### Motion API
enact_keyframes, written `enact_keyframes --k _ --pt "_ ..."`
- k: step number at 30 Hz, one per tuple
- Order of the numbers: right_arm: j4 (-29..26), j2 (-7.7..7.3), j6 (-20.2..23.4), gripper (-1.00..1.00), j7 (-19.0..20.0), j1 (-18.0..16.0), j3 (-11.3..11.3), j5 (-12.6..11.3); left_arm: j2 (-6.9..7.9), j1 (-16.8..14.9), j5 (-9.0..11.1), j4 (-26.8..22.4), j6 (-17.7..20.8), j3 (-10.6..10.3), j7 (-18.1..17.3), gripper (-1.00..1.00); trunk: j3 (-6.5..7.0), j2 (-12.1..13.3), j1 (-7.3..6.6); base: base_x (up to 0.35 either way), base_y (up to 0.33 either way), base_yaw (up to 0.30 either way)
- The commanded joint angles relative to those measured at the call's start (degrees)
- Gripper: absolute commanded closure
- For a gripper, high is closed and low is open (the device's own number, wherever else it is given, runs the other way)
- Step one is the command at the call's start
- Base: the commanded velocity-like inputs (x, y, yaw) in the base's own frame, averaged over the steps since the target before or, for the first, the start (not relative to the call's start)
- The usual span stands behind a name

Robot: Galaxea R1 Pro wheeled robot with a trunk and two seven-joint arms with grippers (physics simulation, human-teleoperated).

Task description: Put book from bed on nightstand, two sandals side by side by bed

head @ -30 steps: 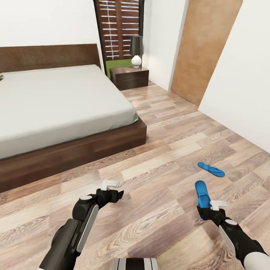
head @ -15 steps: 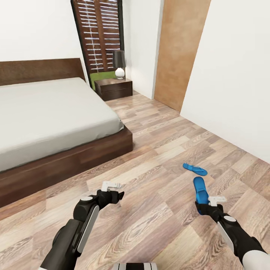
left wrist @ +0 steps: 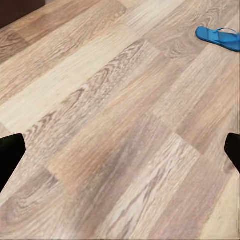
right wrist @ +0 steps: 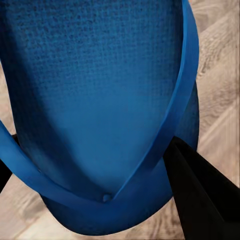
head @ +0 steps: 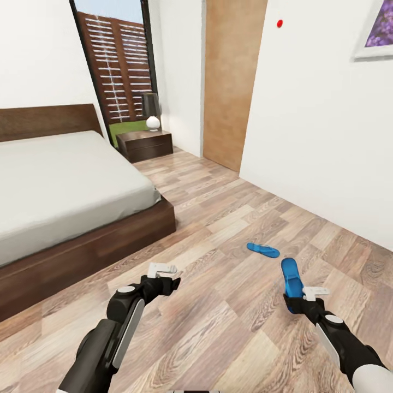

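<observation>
Sandals are the step in hand now. I hold one sandal point(head: 291, 278) in my right end effector point(head: 299, 299), which is clamped on one end of it; in the right wrist view the blue sole point(right wrist: 95, 100) is very close and a dark finger point(right wrist: 200, 195) presses against its edge next to the strap. This sandal points away from me, over the floor point(head: 218, 327). The other sandal point(head: 262, 250) lies flat on the floor a little further ahead, near the held one but not touching it, and well apart from the bed point(head: 65, 191). I see it also in the left wrist view point(left wrist: 218, 37), far from the fingers.

My left end effector point(head: 164, 275) carries nothing; its fingers are apart, with only bare planks between the two dark tips.

I judge that the task is at an early stage: one sandal is picked up, none is placed, and I cannot see the book from here. The nightstand point(head: 144, 144) with a lamp point(head: 151, 111) stands at the far side of the bed, beside the window.

For the next move I think I must bring the held sandal toward the side of the bed and lay it flat on the floor there, leaving room beside it for the second one. The free left arm could collect the second sandal, because it lies ahead of me within a short drive.
</observation>
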Motion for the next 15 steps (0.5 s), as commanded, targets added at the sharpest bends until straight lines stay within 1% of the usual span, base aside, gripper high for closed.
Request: enact_keyframes --k 1,8,15 --pt "-0.02 0.02 0.27 1.0 0.33 -0.01 -0.2 -0.48 -0.01 -0.03 0.55 -0.06 0.28 0.04 0.17 -1.0 0.23 0.0 -0.03 0.0 0.0 -0.246" --pt "0.04 0.02 0.26 1.0 0.33 -0.01 -0.17 -0.49 -0.01 -0.05 0.6 -0.11 0.3 0.11 0.22 -1.0 2.14 0.09 -0.21 0.0 0.0 -0.246" --pt "0.07 0.02 0.26 1.0 0.33 -0.01 -0.23 -0.49 0.07 -0.04 0.49 -0.13 0.3 0.11 0.2 -1.0 2.49 0.09 -0.21 0.0 0.0 -0.246"
